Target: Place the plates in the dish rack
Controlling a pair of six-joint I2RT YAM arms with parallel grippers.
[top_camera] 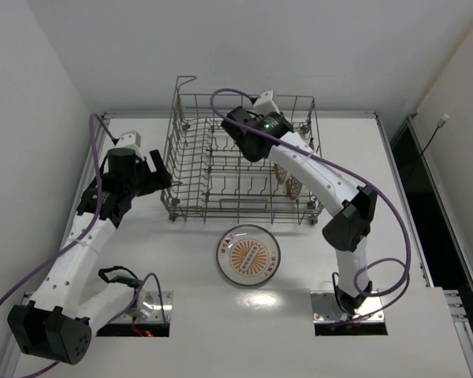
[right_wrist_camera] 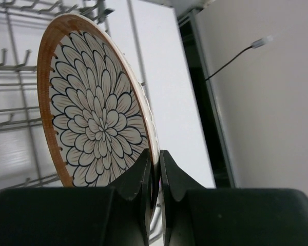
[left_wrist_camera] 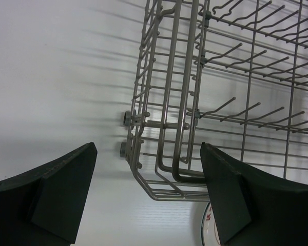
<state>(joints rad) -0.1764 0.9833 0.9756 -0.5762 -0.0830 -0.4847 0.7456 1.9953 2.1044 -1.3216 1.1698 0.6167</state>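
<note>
Plates are being loaded into the dish rack: the right gripper is clamping the brown rim of a floral plate, holding it tilted above the wire tines in the rack's right half. It is not seated yet. The sunburst plate is lying flat on the table just in front of the rack. The left gripper is hovering, jaws wide apart and empty, by the rack's left front corner, with that plate lying to its right, probably its next pick.
</note>
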